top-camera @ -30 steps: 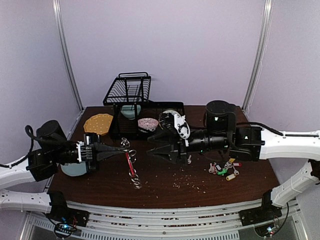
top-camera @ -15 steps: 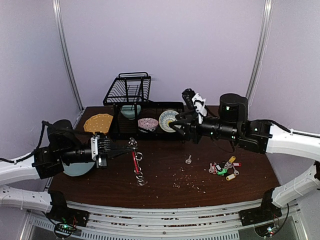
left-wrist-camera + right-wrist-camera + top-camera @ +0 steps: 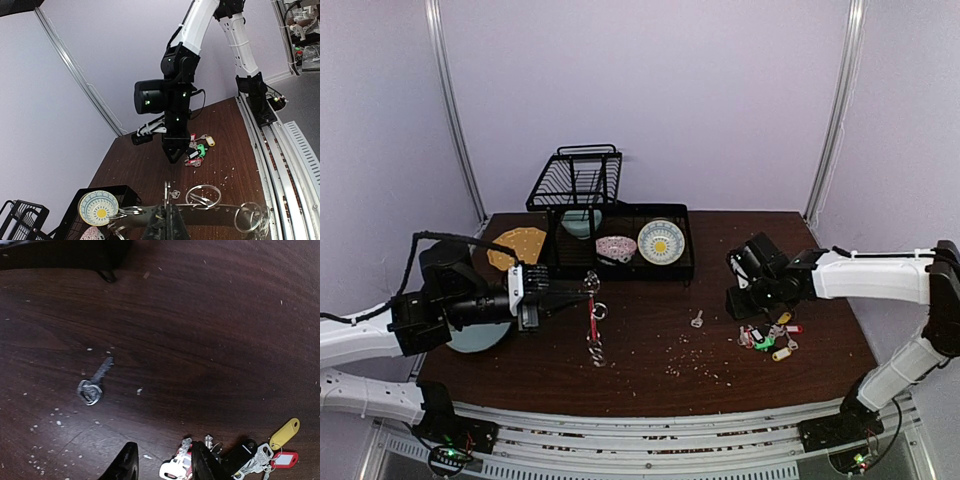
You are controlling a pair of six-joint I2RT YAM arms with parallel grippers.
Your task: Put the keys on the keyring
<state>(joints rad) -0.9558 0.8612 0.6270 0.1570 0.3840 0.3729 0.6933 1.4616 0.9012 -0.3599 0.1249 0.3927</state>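
My left gripper (image 3: 580,291) is shut on the top of the keyring (image 3: 592,324), which hangs below it, red arc showing, fringed with split rings. In the left wrist view the gripper (image 3: 170,221) pinches the hoop (image 3: 225,218) seen edge-on. The keys with coloured tags (image 3: 769,339) lie in a cluster right of centre. One bare silver key (image 3: 697,319) lies alone mid-table. My right gripper (image 3: 740,303) points down at the cluster's left edge. In the right wrist view it (image 3: 165,467) is open and empty, a white-tagged key (image 3: 174,471) by its right finger, the lone key (image 3: 95,383) to the left.
A black dish rack (image 3: 620,270) with plates stands at the back centre, with a wire basket (image 3: 576,178) raised behind it. A cork mat (image 3: 516,245) and a pale blue plate (image 3: 470,341) lie at the left. Crumbs are scattered around the table's middle.
My right arm has swung from the table's middle, up and then down to the right, onto the key cluster. My left gripper has carried the keyring slightly right.
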